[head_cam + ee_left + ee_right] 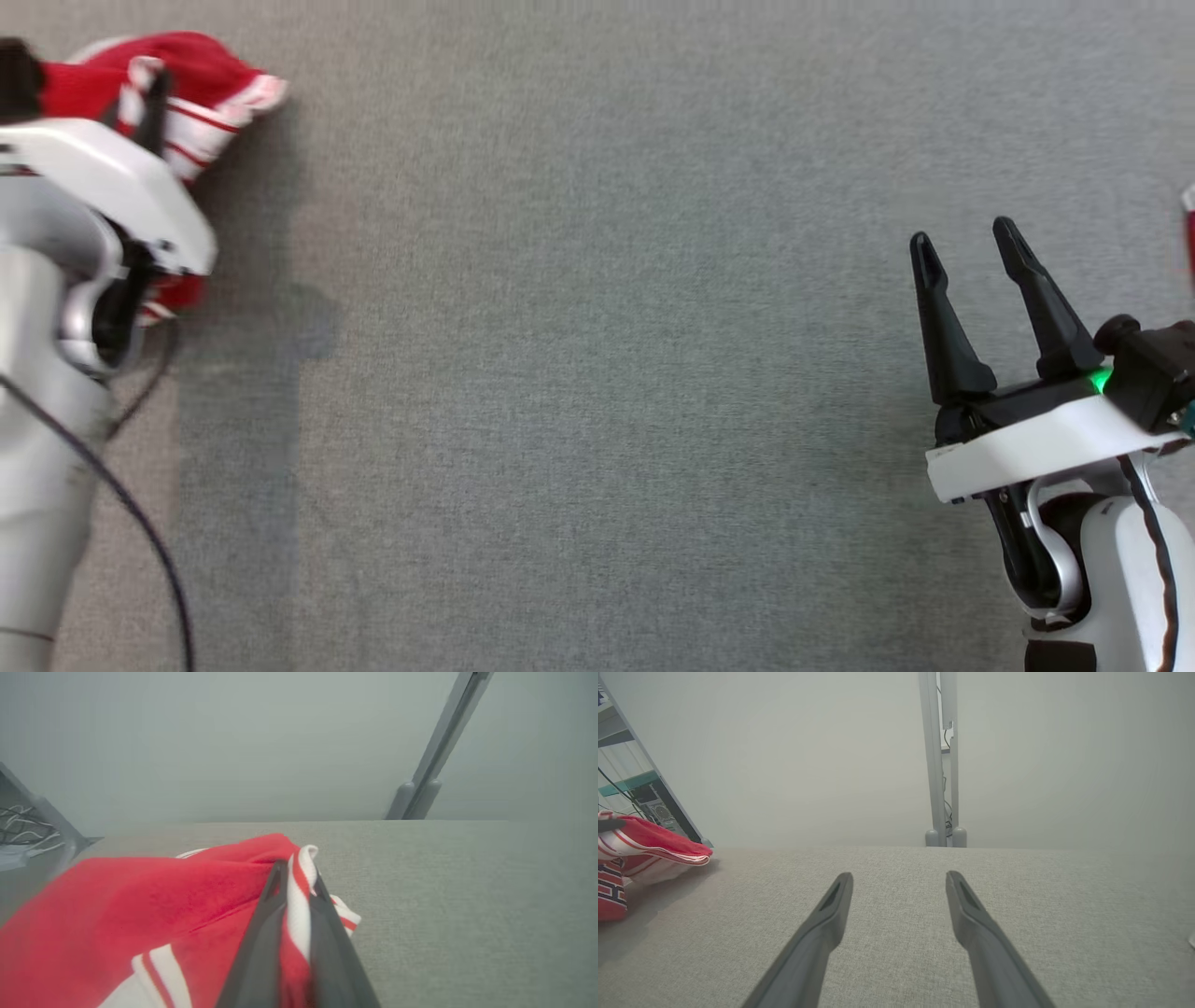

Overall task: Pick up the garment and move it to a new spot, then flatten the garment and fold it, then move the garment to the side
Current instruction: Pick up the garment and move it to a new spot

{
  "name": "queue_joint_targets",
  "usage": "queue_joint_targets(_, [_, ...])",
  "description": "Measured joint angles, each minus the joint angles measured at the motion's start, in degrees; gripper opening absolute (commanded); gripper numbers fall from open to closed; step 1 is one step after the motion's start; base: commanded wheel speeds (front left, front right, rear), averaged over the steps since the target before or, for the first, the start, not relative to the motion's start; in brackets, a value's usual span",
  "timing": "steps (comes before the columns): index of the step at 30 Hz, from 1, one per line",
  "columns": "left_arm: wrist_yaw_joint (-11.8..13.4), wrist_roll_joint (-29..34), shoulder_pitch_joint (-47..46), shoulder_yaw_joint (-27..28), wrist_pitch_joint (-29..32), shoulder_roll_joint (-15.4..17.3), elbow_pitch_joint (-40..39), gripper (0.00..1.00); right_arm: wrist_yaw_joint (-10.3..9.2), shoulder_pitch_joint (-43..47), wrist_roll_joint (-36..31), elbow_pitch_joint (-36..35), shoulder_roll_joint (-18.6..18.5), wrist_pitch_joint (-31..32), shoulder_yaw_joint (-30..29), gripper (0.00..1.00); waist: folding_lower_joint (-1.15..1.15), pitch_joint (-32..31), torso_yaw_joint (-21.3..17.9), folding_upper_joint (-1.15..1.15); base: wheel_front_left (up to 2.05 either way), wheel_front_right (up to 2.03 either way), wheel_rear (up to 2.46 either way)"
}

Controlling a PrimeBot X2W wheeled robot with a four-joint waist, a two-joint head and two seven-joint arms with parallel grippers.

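The garment (201, 93) is red with white stripes and lies bunched at the far left of the grey table. My left gripper (295, 877) is shut on a striped fold of the garment (140, 896), the cloth pinched between both dark fingers; in the head view its white wrist covers part of the cloth. My right gripper (966, 247) stands open at the lower right with nothing between its fingers (836, 896). In the right wrist view the garment (649, 847) shows at the far left, lifted a little off the surface.
The grey fabric-covered table (597, 373) stretches between both arms. A grey upright post (941, 765) rises behind the table's far edge. A shelf frame (644, 788) stands at the left beyond the garment. A small red-and-white thing (1189, 233) peeks in at the right edge.
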Motion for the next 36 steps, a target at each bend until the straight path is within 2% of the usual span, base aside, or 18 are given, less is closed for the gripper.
queue_joint_targets(3, [0.35, 0.80, 1.69, -2.18, 0.26, -2.42, -4.17, 0.00, 0.00, 0.97, 0.47, 0.66, 0.00, -0.51, -0.57, 1.00, 0.00, -1.94, -1.01, 0.00, 0.00, 0.00, 0.00])
queue_joint_targets(10, [2.90, 2.85, 4.76, -7.30, -0.10, -9.36, -10.76, 0.00, 0.00, 2.97, 1.96, 1.79, -0.03, -1.72, -1.74, 1.00, 0.00, -5.34, -4.61, 0.00, 0.00, 0.00, 0.00])
queue_joint_targets(14, [4.31, 3.35, 5.34, -9.27, -1.18, -13.58, -10.06, 0.00, 0.00, 3.15, 3.00, 2.48, -0.03, -2.52, -1.16, 1.00, 0.00, -6.34, -7.20, 0.00, 0.00, 0.00, 0.00])
queue_joint_targets(21, [4.55, 3.55, 4.76, -12.38, -4.41, -20.16, -5.48, 0.00, 0.00, 3.05, 5.15, 4.39, -0.04, -4.13, 1.27, 1.00, 0.00, -6.58, -12.59, 0.00, 0.00, 0.00, 0.00])
queue_joint_targets(28, [5.12, 2.21, 3.18, -16.57, -8.38, -22.32, 0.76, 0.00, 0.00, 1.97, 7.37, 7.57, -0.03, -5.77, 4.94, 1.00, 0.00, -5.79, -17.93, 0.00, 0.00, 0.00, 0.00])
queue_joint_targets(33, [5.84, -2.78, 3.08, -23.20, -10.92, -22.42, 3.25, 0.00, 0.00, 0.75, 8.50, 10.46, -0.01, -7.16, 7.01, 1.00, 0.00, -5.49, -20.47, 0.00, 0.00, 0.00, 0.00])
queue_joint_targets(34, [6.08, -3.59, 2.97, -24.60, -11.39, -22.46, 3.71, 0.15, 0.00, 0.43, 8.62, 10.88, -0.05, -7.35, 7.16, 1.00, 0.00, -5.53, -20.74, 0.00, 0.00, 0.00, 0.00])
queue_joint_targets(36, [6.31, -4.81, 2.81, -27.31, -12.45, -22.43, 4.69, 0.59, 0.00, 0.18, 8.79, 11.95, -0.03, -7.75, 7.55, 1.00, 0.00, -5.84, -20.98, 0.00, 0.00, 0.00, 0.00])
